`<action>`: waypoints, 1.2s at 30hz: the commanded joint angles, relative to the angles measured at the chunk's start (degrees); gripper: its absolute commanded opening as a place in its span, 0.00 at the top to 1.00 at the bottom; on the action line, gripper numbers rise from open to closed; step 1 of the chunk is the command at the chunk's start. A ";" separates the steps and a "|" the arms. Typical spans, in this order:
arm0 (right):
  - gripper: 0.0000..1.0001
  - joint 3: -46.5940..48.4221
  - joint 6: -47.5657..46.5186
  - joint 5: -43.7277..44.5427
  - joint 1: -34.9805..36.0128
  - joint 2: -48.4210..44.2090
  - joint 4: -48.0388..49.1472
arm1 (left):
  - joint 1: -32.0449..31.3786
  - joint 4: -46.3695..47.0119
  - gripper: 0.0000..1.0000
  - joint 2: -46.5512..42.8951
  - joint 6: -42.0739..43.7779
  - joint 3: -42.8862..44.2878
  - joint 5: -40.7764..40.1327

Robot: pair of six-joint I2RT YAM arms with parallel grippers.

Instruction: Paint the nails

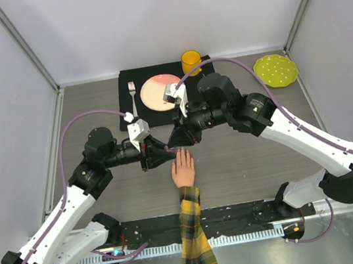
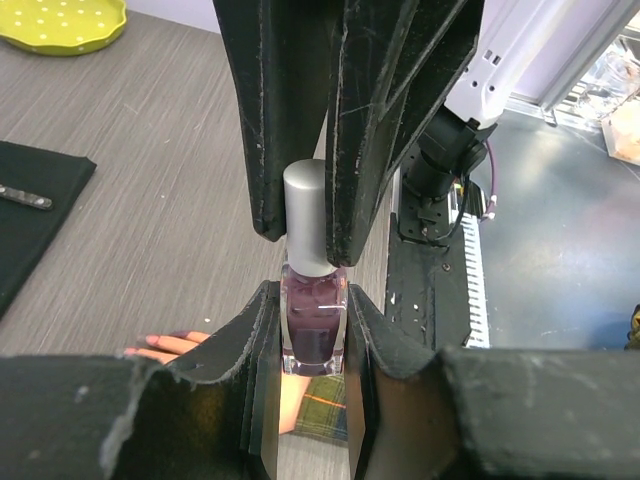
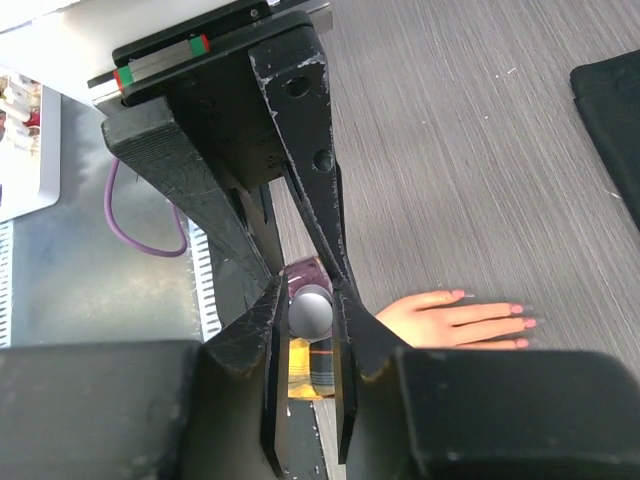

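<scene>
Left gripper (image 2: pixel 310 298) around purple bottle (image 2: pixel 313 335), tiny pink nails (image 3: pixel 517 309) nearby.

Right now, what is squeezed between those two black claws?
A small purple polish bottle: the left gripper clamps its glass body, the right gripper its silver cap. The left wrist view shows it best.

Left pincer (image 2: pixel 313 300) scuffed matt black; bottle (image 2: pixel 313 345) glossy purple glass, cap (image 2: pixel 306 215) satin silver; tabletop (image 2: pixel 150 200) matt woodgrain.

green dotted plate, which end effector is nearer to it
Right. In the top view the right end effector is down-left of the green dotted plate; the left end effector meets it at the polish bottle, slightly farther left.
</scene>
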 commanded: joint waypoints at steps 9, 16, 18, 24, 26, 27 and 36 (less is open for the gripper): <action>0.99 -3.45 13.42 6.56 1.30 3.05 9.18 | 0.16 -0.61 1.00 -3.90 4.59 0.01 -26.60; 0.99 4.09 36.63 46.75 17.21 12.09 6.98 | 0.16 -0.43 1.00 -5.57 5.82 -1.40 -36.85; 0.99 6.45 37.69 47.37 17.83 13.95 5.95 | 0.16 -0.35 1.00 -5.49 5.82 -1.48 -36.41; 0.96 6.91 37.08 47.64 17.31 13.87 5.33 | 0.16 0.09 1.00 -5.13 4.86 -1.57 -31.57; 0.87 6.65 36.64 46.07 16.70 13.34 5.50 | 0.16 0.44 1.00 -4.96 4.60 -1.66 -30.52; 0.81 6.12 36.29 45.62 15.91 12.73 5.50 | 0.16 0.18 1.00 -4.70 4.51 -1.57 -30.43; 0.39 0.24 32.16 42.65 13.01 4.22 6.56 | 0.16 -3.59 1.00 -2.23 5.56 0.53 -31.57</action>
